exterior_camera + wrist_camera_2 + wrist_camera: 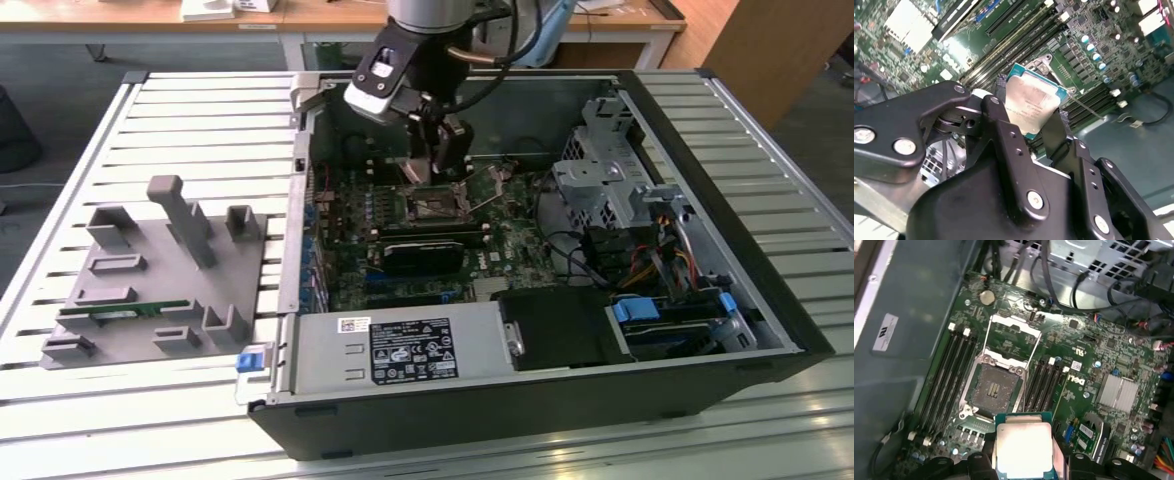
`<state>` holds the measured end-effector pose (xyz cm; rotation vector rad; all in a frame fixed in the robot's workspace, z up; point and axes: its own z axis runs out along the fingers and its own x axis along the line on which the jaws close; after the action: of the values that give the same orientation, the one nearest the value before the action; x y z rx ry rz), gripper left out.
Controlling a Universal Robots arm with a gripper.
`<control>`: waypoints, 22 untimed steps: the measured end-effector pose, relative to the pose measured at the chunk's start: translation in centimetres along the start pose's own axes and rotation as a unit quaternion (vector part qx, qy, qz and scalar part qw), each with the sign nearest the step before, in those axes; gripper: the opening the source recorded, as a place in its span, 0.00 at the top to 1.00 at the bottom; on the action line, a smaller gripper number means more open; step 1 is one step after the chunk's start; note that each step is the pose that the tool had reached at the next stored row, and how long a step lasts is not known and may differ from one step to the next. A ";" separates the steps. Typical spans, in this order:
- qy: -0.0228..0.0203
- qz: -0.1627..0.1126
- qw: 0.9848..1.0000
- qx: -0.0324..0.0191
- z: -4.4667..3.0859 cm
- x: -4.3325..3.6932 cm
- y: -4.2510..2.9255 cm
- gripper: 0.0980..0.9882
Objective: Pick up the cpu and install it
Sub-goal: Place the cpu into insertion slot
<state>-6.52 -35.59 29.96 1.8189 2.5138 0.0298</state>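
My gripper (438,168) hangs inside the open computer case (747,300) and is shut on the cpu (1031,102), a flat square chip with a silver top and a thin green edge. Both wrist views show the black fingers (1000,112) clamping two opposite sides of the chip. In the first wrist view the cpu (1024,447) is held above the motherboard, a little to one side of the socket (994,387). The socket is open, its pin field bare and its metal load frame (1013,335) swung up. In the exterior view the socket (435,208) lies just below the fingers.
Memory slots (946,375) flank the socket on both sides. A silver heatsink (1117,392) sits further along the board. A drive cage (607,170), cables and a power supply (400,350) crowd the case. Outside on the slatted table stands a grey fixture (147,290) holding a green memory stick (120,312).
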 end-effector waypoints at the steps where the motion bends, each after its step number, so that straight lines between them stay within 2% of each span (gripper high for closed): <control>1: 0.000 0.008 1.000 0.000 0.12 0.00 0.00 0.51; 5: -0.001 0.038 0.999 0.001 0.56 0.02 -0.02 0.51; 9: -0.002 0.064 0.998 0.001 0.95 0.04 -0.02 0.51; 16: -0.004 0.109 0.994 0.002 1.49 0.08 0.01 0.51; 19: -0.005 0.118 0.993 0.002 1.64 0.16 0.17 0.51; 22: -0.005 0.121 0.993 0.002 1.85 0.44 0.48 0.51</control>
<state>-6.13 -35.04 28.12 2.1088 2.2734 0.0224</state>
